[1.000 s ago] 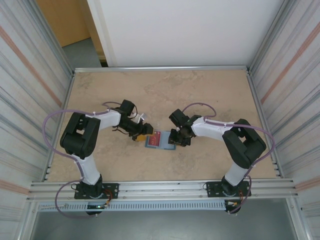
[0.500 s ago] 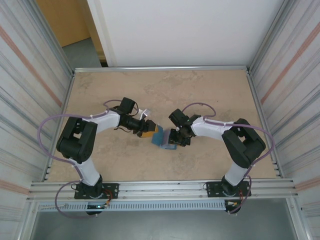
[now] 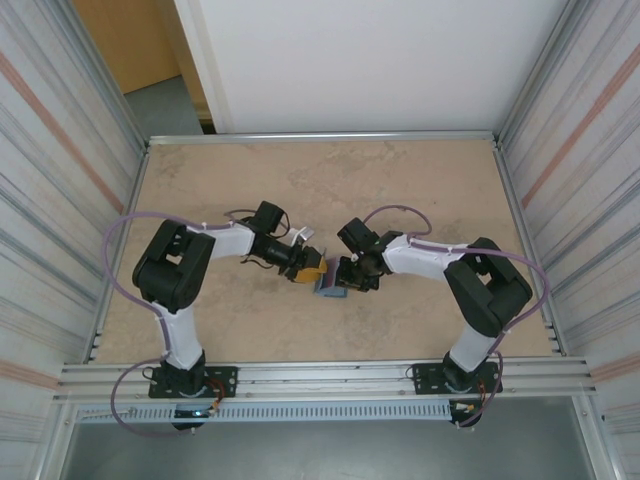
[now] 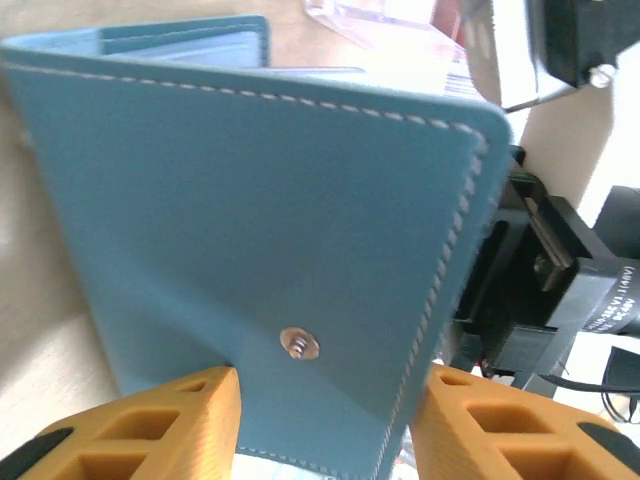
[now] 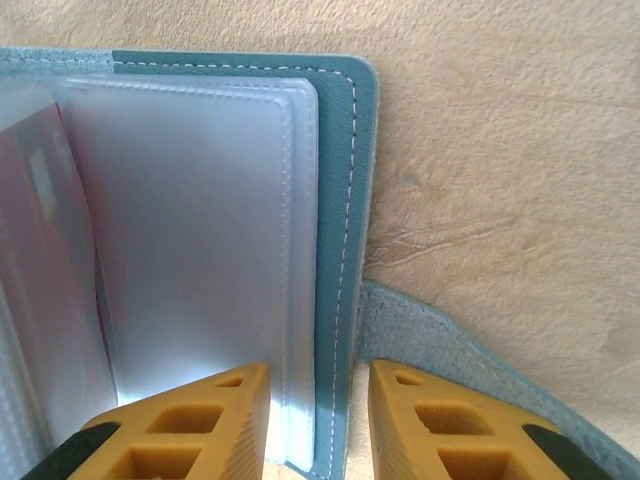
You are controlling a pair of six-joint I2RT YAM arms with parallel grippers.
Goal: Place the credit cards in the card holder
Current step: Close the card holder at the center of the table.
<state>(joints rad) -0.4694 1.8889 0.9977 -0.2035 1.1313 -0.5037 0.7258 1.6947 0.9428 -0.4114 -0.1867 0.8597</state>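
Observation:
The teal card holder [image 3: 328, 284] lies mid-table between both grippers, half folded. In the left wrist view its outer cover [image 4: 260, 200] stands tilted up, the small snap [image 4: 299, 343] facing the camera. My left gripper [image 4: 328, 420] is open, its orange fingers either side of the cover's lower corner. My right gripper [image 5: 320, 400] is open too: one finger rests over the clear inner sleeves [image 5: 190, 230], the other is beyond the holder's stitched edge [image 5: 340, 250]. A red credit card [image 5: 40, 250] shows through the sleeves at the left.
The holder's suede closing strap [image 5: 450, 340] lies on the tan tabletop [image 5: 500, 150] beside my right fingers. A clear plastic sleeve of the holder shows just past its raised cover. Metal rails [image 3: 320, 136] and ribbed side walls bound the table.
My left gripper moved right toward the right gripper, its jaws narrowing. The holder's left cover swung up and over from lying flat. The right arm barely moved.

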